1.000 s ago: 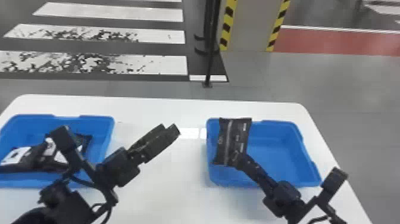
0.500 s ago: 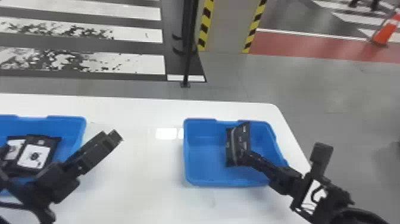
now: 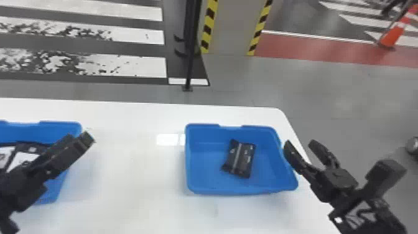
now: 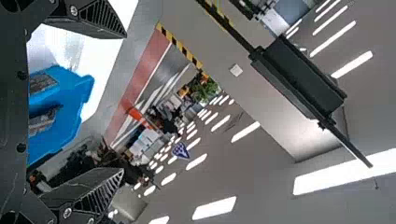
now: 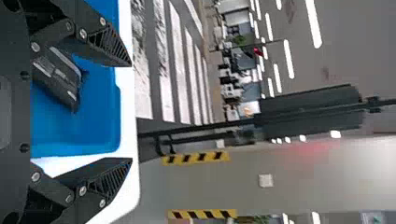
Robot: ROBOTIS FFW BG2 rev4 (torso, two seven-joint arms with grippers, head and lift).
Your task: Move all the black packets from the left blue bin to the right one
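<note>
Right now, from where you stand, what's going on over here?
A two-armed robot is meant to move black packets from the left bin to the right bin. One packet lies in the right bin; others, with white patches, are in the left. The right claw is open and empty by the right bin's outer side. The left claw is open too, near the left bin, holding nothing.

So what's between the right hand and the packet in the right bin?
In the head view: bare floor of the right bin, then its right side wall.
</note>
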